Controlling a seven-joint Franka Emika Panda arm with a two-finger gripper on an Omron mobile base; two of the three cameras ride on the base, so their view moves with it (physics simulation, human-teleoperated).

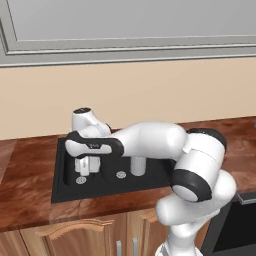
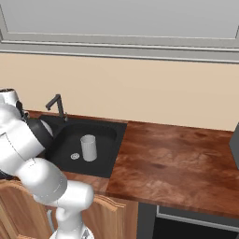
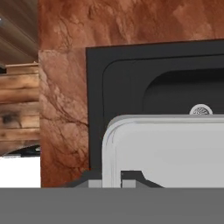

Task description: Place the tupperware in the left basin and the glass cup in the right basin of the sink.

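My gripper [image 3: 112,182] is shut on the rim of the tupperware [image 3: 166,148], a pale grey-white flat container. In the hand view it hangs above the black sink [image 3: 96,87], with a silver drain [image 3: 201,110] just past its far edge. In the left base view the gripper [image 1: 84,162] points down over the left basin [image 1: 69,176], near that basin's drain [image 1: 81,180]. The glass cup [image 1: 138,165] stands upright in the right basin [image 1: 112,184]. The right base view shows the cup [image 2: 88,147] beside a drain [image 2: 74,156].
A slim dark faucet [image 2: 57,105] rises behind the sink. Reddish-brown wooden counter [image 2: 172,154] spreads wide to the right of the sink. A narrower strip of counter [image 1: 25,170] lies to the left. The beige wall stands close behind.
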